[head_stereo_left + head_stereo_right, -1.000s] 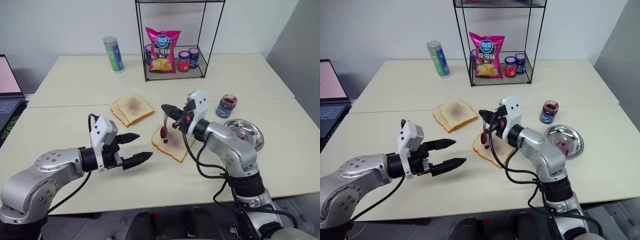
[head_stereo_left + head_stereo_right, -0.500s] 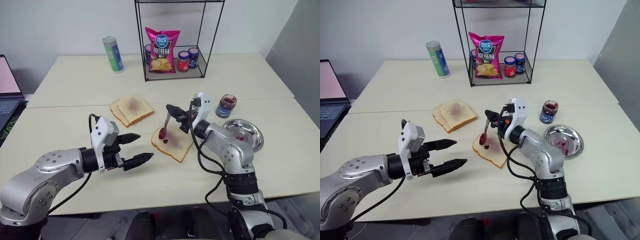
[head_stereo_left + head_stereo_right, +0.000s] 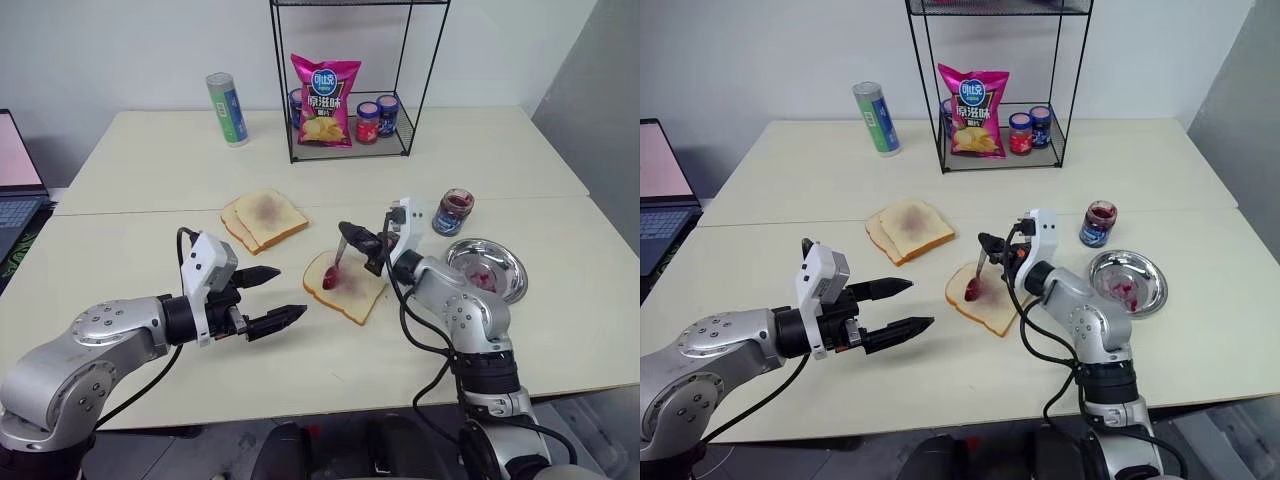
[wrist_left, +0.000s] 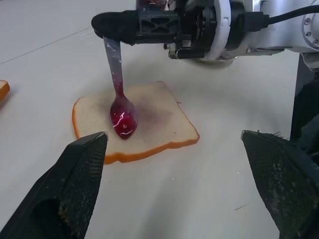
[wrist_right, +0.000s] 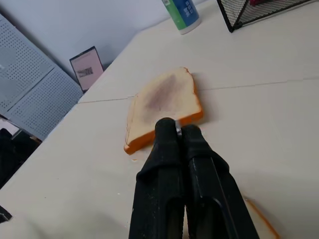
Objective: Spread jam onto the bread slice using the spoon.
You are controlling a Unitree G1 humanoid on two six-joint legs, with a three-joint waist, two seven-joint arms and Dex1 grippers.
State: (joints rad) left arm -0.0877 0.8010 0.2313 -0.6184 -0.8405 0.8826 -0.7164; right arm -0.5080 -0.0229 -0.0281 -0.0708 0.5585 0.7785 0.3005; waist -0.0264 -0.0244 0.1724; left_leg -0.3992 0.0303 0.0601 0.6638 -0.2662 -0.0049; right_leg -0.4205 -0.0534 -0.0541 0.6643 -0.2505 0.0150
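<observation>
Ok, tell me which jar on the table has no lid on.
The small glass jar of dark jam standing beside the steel dish. The jars inside the wire rack have blue lids on.

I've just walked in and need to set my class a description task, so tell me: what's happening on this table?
A two-armed robot is spreading jam on bread. Its right gripper is shut on the handle of the spoon, whose jam-coated bowl sits on the bread slice, where a purple smear already shows. The left gripper hovers open beside the slice, holding nothing. The open jam jar stands near a steel dish, and two other overlapped slices lie farther back.
</observation>
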